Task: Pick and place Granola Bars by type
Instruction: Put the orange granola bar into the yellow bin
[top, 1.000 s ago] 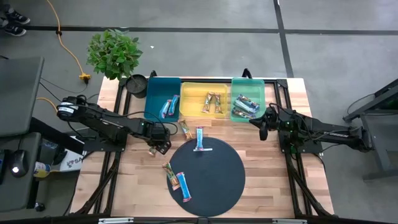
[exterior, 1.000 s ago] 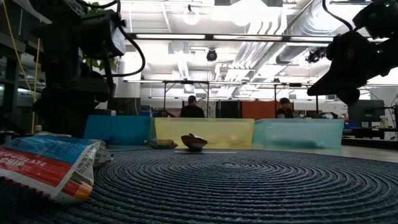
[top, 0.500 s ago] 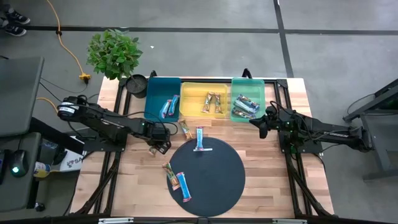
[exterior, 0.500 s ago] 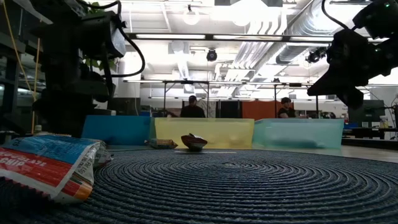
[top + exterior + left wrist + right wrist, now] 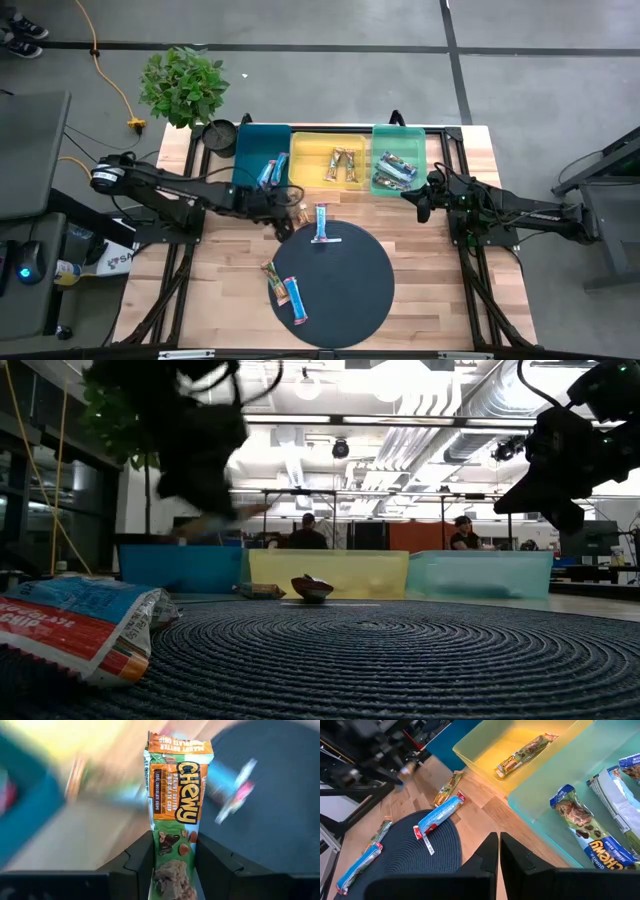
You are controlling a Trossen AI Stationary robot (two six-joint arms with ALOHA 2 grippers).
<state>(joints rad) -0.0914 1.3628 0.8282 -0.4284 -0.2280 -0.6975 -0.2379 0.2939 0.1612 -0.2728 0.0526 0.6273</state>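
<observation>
My left gripper (image 5: 272, 208) is above the table between the teal tray (image 5: 250, 150) and the round mat (image 5: 340, 290), shut on a green-orange Chewy bar (image 5: 177, 795). In the low view my left gripper (image 5: 205, 510) is a blur. My right gripper (image 5: 422, 210) hovers shut near the green tray's (image 5: 378, 160) near right corner. Two blue bars (image 5: 321, 224) (image 5: 294, 298) and a brownish bar (image 5: 270, 273) lie flat on the mat. Another bar (image 5: 298, 210) lies on the wood. More bars lie in all three trays. My left gripper pinches the Chewy bar between its two fingers at the green end of the wrapper (image 5: 172, 851). The bar lies along the fingers, and its orange end (image 5: 180, 745) sticks out past the fingertips. It is lifted clear of the table.
The yellow tray (image 5: 312, 160) stands between the teal and green trays along the far edge. A potted plant (image 5: 185, 85) stands at the far left corner. Bare wood shows left and right of the mat. People stand in the room beyond the table.
My left gripper has lifted the bar off the wood near the mat's left side and swung quickly up and toward the far right, toward the trays. My right gripper has stayed where it was.
</observation>
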